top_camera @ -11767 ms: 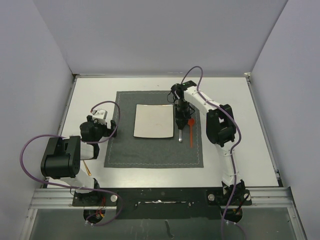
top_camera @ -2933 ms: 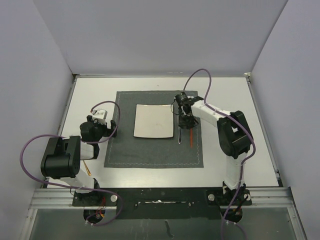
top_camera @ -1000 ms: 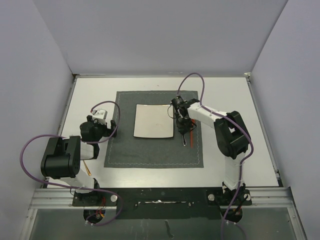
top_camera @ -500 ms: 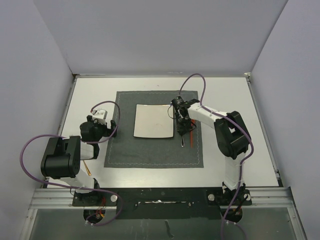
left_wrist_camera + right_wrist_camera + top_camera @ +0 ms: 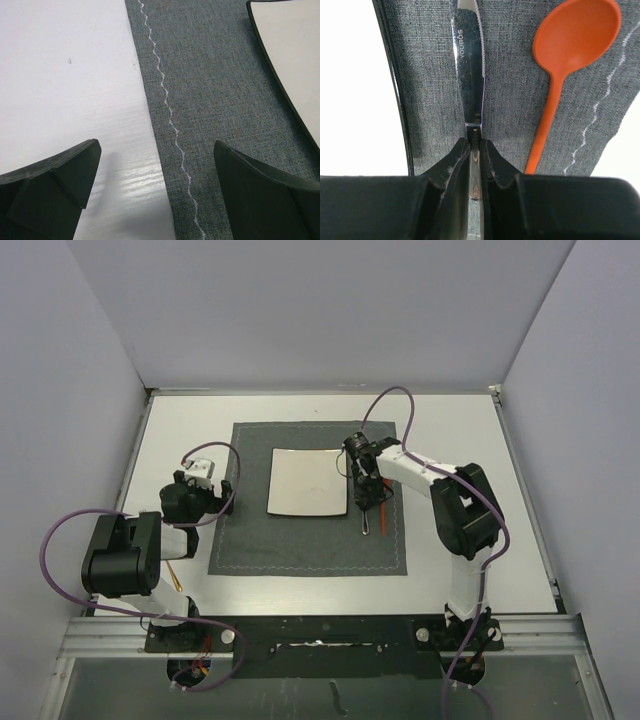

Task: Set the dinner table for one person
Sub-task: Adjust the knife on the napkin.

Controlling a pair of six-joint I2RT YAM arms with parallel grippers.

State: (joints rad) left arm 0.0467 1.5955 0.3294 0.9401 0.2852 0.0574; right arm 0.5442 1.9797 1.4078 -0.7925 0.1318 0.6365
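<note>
The white dinner table (image 5: 180,430) carries a dark grey stitched placemat (image 5: 300,540) with a square white plate (image 5: 308,482) on it. My right gripper (image 5: 366,492) is just right of the plate, shut on the handle of a steel knife (image 5: 366,523). In the right wrist view the jaws (image 5: 475,150) pinch the handle, and the knife blade (image 5: 470,75) lies on the mat between the plate's edge (image 5: 355,85) and an orange spoon (image 5: 570,45). The spoon (image 5: 384,520) lies just right of the knife. My left gripper (image 5: 226,496) is open and empty over the mat's left edge (image 5: 157,190).
A thin orange-brown stick (image 5: 175,576) lies on the table beside the left arm's base. Grey walls close in the table at the back and both sides. The black front rail (image 5: 320,635) runs along the near edge.
My right gripper has moved slightly down and toward the near edge beside the plate's right side and shut on the knife, which now lies closer to the spoon. The left arm has not moved.
</note>
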